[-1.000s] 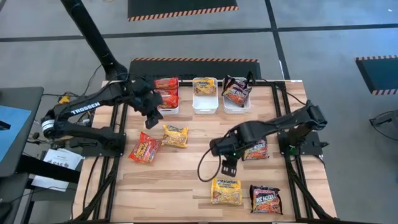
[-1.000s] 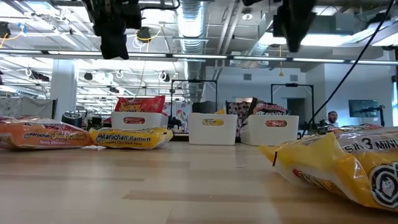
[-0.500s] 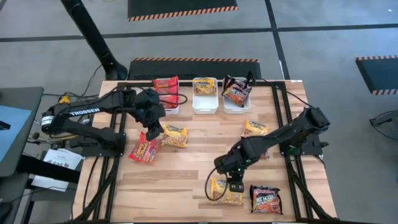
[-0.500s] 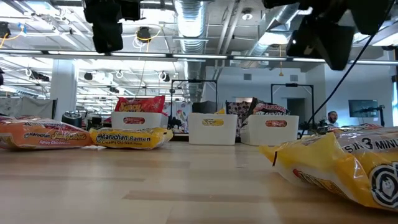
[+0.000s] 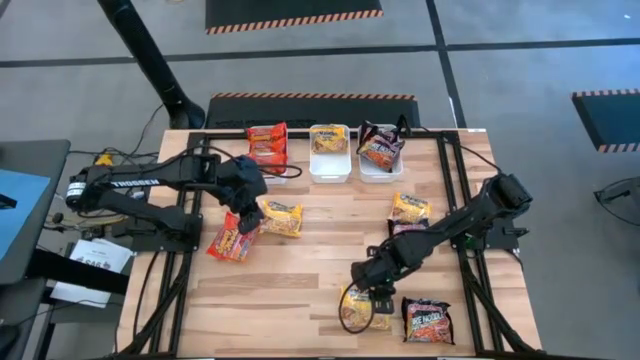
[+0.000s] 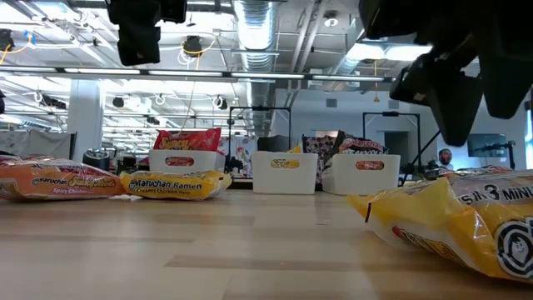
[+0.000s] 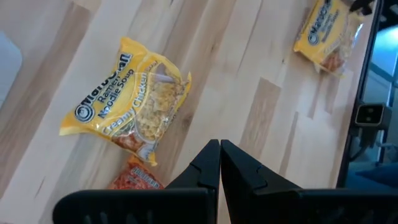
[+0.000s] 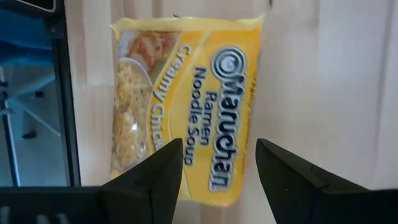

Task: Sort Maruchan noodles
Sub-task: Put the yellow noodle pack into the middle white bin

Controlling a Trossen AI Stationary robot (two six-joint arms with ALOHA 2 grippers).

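Right tool [image 5: 375,303] fingers apart, over yellow packet [image 8: 186,106] at desk [image 5: 300,280] front. Left tool [image 7: 219,163] fingers together, above red packet [image 5: 232,238].

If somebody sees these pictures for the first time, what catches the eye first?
The right hand, open, hovers over a yellow noodle packet at the table's near edge. The left hand, shut, hangs above a red packet at the left. Three white trays line the far edge.

Yellow packet [image 8: 186,106], blue lettering; black-maroon packet [image 5: 427,320]; red packet [image 5: 232,238].
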